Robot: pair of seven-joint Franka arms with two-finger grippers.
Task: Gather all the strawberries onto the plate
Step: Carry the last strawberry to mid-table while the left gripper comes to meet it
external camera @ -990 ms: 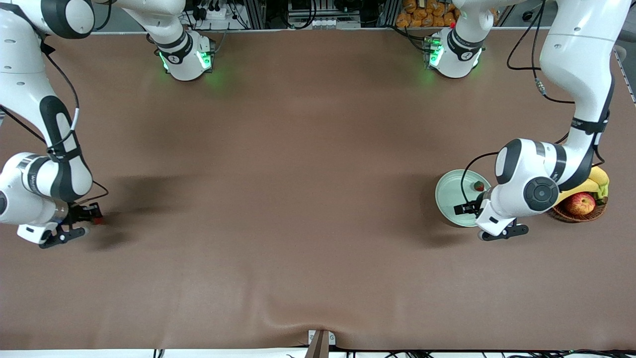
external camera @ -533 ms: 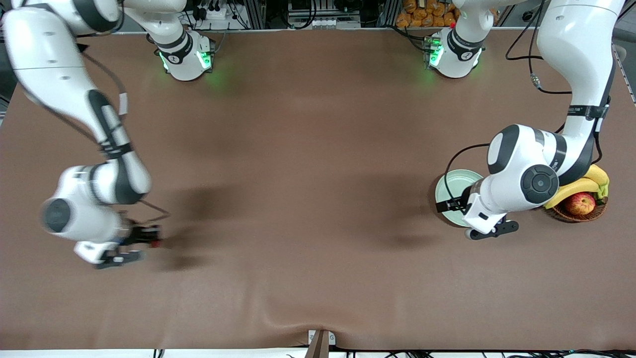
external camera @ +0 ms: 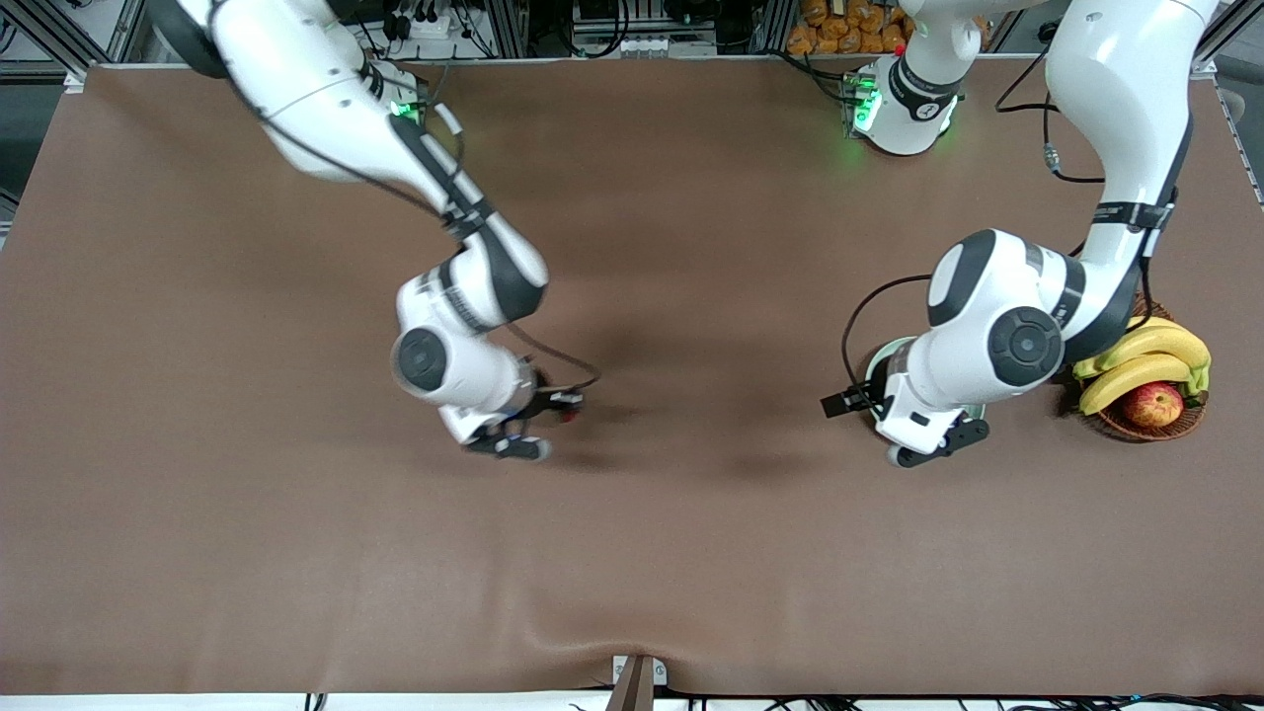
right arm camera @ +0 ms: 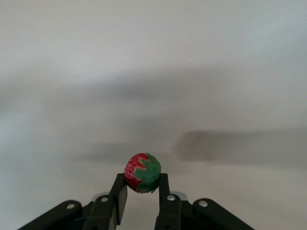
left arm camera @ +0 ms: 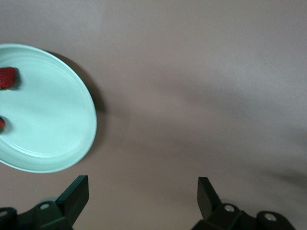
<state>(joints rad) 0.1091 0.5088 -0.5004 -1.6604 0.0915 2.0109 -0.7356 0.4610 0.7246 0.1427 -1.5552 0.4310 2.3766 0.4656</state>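
Right gripper (external camera: 553,407) has swung from the table's right-arm end to mid-table, pinching a strawberry (right arm camera: 142,173), two strawberries (left arm camera: 7,77) on the plate (left arm camera: 53,129), mostly hidden under the wide-open left gripper (external camera: 894,427), no readable writing.

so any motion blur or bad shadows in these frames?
Right wrist view: the tablecloth is smeared into streaks, while the held strawberry stays sharp. Front view: the right gripper area looks slightly soft, and both arms cast broad, diffuse shadows on the cloth. Left wrist view: crisp, the plate throwing a thin shadow along its rim.
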